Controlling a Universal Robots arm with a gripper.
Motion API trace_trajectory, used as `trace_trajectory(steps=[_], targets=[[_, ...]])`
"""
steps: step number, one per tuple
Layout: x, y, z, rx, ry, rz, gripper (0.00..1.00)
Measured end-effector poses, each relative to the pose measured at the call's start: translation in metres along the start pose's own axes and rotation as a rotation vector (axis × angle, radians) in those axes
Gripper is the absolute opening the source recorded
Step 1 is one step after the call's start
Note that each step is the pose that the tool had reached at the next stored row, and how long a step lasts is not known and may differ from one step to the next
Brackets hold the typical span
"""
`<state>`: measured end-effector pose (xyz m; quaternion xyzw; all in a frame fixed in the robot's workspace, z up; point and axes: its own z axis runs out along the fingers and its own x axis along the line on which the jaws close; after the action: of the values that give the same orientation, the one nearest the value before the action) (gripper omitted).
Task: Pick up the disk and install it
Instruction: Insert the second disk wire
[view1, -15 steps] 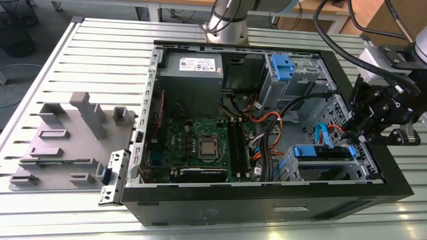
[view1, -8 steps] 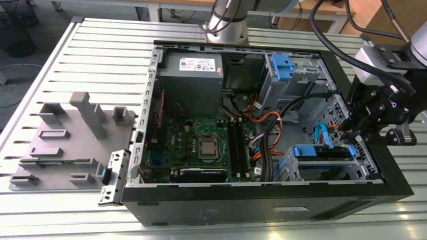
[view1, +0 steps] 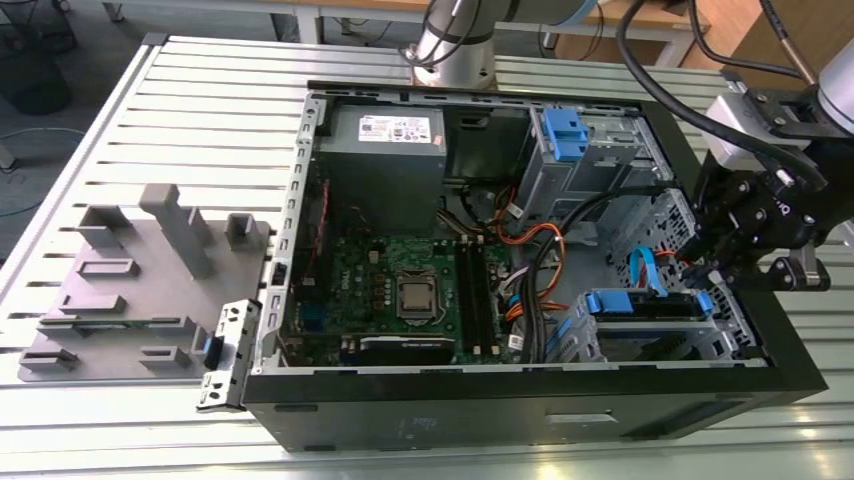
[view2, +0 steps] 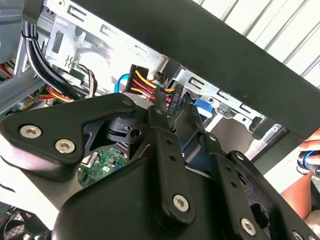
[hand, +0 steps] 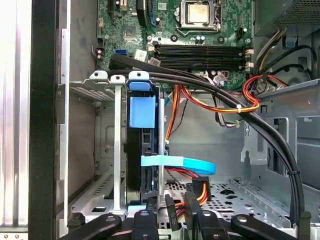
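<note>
Exterior view first: the open black computer case lies on its side on the slatted metal bench. The silver hard disk with the blue carrier handle is already seated in the grey metal drive cage, in the corner of the case towards the exterior view's right. The tool hangs just above that cage, beside a blue flat data cable.

Second wrist view: the tool looks pressed together on a black plastic power plug with red and yellow wires. So imo the step in hand is cabling the drive, not carrying it.

First wrist view: the disk stands on edge in the cage. The plug sits in the tool, close to the disk's end away from the handle, and the blue cable crosses nearby.

To do it well:
- Keep the plug square to the drive's socket.
- Push straight in, gently, no wiggling.
- Don't let the wires hook on that blue cable or the cage edge. A crooked plug will jam rather than seat.
</note>
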<state>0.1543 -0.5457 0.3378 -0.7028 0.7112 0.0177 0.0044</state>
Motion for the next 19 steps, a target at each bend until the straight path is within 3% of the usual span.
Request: trace_trajectory(steps=[5,13,16,18,19], targets=[[-0.0003,-0.0042,-0.0001,0.0,0.0001,0.0,0.35],[-0.0002,-0.0045,-0.0001,0.0,0.0001,0.0,0.35],[-0.0002,-0.0045,-0.0001,0.0,0.0,0.0,0.27],[-0.0002,-0.0045,-0.0001,0.0,0.0,0.0,0.16],[-0.0002,-0.0046,-0.0001,0.0,0.0,0.0,0.16]])
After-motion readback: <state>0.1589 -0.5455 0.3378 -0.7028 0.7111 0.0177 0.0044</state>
